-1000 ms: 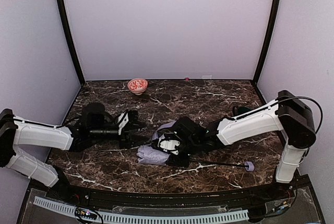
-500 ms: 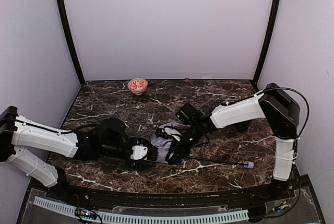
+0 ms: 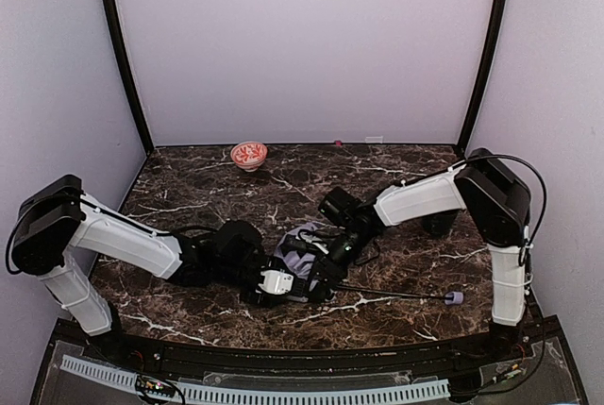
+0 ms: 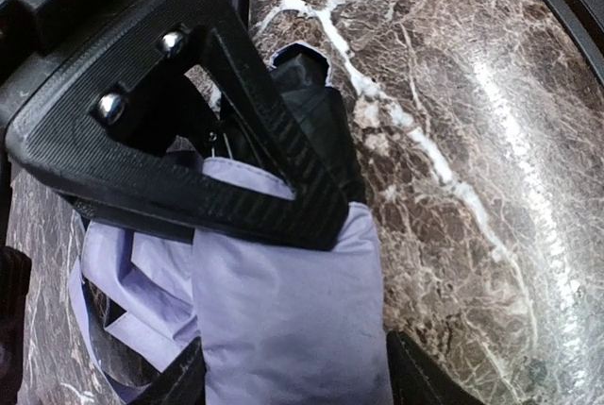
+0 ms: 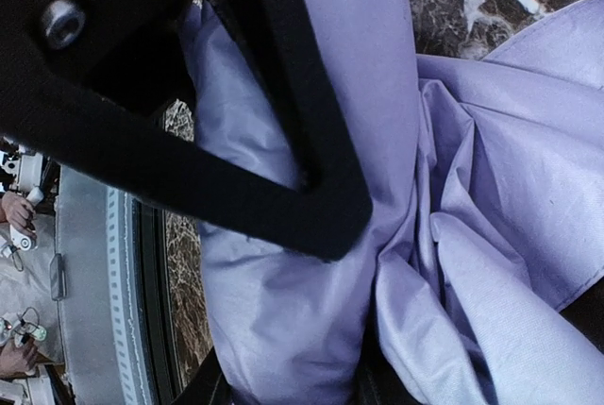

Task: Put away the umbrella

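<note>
Since earlier frame left arm swung in; left claw (image 3: 279, 282) now at umbrella (image 3: 294, 252), right claw (image 3: 326, 261) shifted only slightly. Umbrella lies on bench (image 3: 396, 188), well nearer our bases than red bowl (image 3: 249, 154), slightly to its right; shaft (image 3: 396, 293) and handle (image 3: 454, 297) trail farther right of bowl.

We judge right claw clamped on umbrella cloth, bunching canopy for closing. Left claw straddles bundle, cloth touching fingers; firm grip or not, we cannot tell. Loose folds hinder tidy wrap; bowl well apart, no obstruction.
</note>
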Controlling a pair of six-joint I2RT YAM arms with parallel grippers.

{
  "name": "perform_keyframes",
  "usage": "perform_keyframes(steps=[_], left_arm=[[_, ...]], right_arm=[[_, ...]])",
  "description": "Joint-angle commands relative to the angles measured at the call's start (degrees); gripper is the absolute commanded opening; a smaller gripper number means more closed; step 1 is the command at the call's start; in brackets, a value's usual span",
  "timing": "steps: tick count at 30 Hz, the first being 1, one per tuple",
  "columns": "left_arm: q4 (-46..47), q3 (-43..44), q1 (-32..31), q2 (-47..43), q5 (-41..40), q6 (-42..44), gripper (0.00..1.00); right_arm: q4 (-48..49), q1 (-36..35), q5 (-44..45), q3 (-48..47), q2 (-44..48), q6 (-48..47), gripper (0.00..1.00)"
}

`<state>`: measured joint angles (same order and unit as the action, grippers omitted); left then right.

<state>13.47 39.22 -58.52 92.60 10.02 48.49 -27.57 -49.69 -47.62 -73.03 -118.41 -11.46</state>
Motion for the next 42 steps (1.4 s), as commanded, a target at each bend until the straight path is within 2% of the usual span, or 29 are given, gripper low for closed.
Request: perform_keyframes(steps=[1,5,12,17,21,28,32,35,42], left_arm=[[-5.7,1.7,-0.5,3.3,-0.2,-1.0,0.59],[-10.8,4.0,-0.5,6.6,0.1,-1.8,0.55],[-19.8,9.6,-0.4,11.3,2.9,-4.8,0.38],[-22.6,11.4,-0.3,13.0,5.3,-5.7,0.33],[-25.5,13.4,0.4,14.5,8.3,-7.4,0.30],[-35.1,22.0,4.3,20.7,13.9,-12.4,0.25],[-40.0,26.0,6.1,23.9,17.8,-13.8,0.24],[-42.8,28.6,7.9,25.8,22.7,-15.5,0.24],[-46.0,31.9,9.9,28.3,26.9,-17.0,0.23]], right_arm=[[-10.2,0.8,6.0,2.4,-3.5,0.7,0.25],[-8.7,1.9,5.9,2.5,-1.5,1.5,0.31],[-3.9,4.3,6.8,4.7,6.5,3.6,0.45],[0.3,6.3,9.5,7.9,13.6,5.6,0.49],[3.9,6.9,15.2,11.8,21.0,6.2,0.50],[20.9,5.9,29.2,25.6,39.8,7.4,0.54],[32.6,2.6,33.2,34.9,48.3,3.9,0.54],[37.6,-2.3,37.1,39.2,51.6,-2.1,0.55],[41.8,-15.3,57.0,41.0,47.7,-19.3,0.60]])
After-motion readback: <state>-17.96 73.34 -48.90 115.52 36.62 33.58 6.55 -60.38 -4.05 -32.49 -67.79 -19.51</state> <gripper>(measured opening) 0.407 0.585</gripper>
